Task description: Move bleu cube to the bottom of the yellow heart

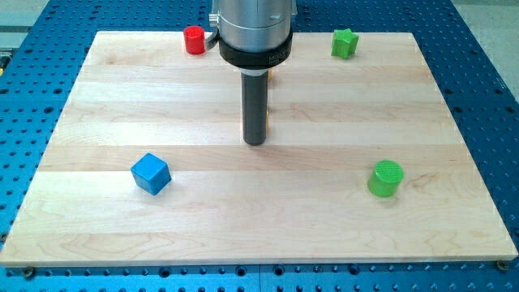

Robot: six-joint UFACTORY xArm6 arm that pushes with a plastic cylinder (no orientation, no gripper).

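Note:
The blue cube (151,173) sits on the wooden board (97,97) at the view's lower left. My tip (255,143) stands near the board's middle, well to the right of the blue cube and a little higher in the view, apart from it. A thin yellow-orange sliver (268,120) shows just behind the rod's right edge. It is mostly hidden by the rod, so I cannot make out its shape.
A red cylinder (194,40) stands at the top edge, left of the arm. A green star (345,42) is at the top right. A green cylinder (385,178) is at the lower right. Blue perforated table surrounds the board.

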